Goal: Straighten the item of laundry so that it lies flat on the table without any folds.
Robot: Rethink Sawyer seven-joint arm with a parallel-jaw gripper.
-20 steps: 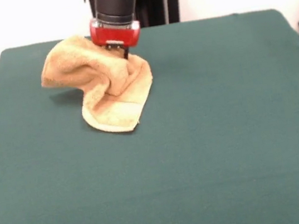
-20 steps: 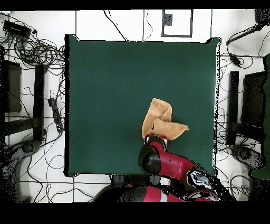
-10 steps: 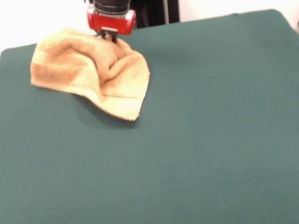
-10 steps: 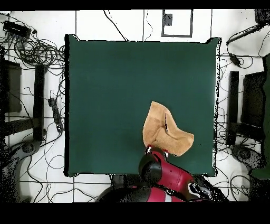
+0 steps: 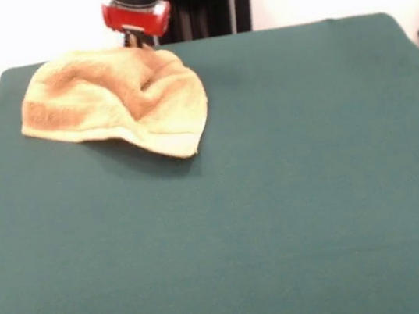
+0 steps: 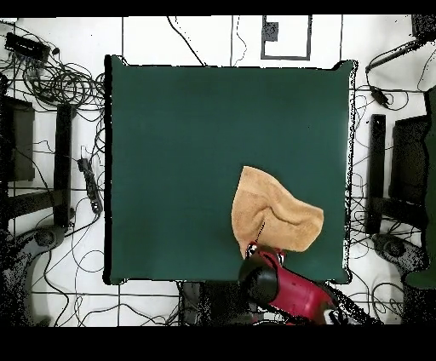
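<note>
Front view puts my gripper (image 5: 138, 40) at the towel's (image 5: 117, 96) far edge, by the table's (image 5: 294, 192) pedestal side. My tips seem pinched on the cloth there, though I cannot tell for sure. Folds and a raised ridge cross the towel. Overhead, my wrist covers the gripper, but the towel (image 6: 272, 217) shows its roughly triangular outline near the table's (image 6: 187, 136) base edge.

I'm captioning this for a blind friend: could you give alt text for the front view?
A golden-orange towel lies rumpled and folded on the far left of a green table. The robot's red gripper meets the towel's far edge.
</note>
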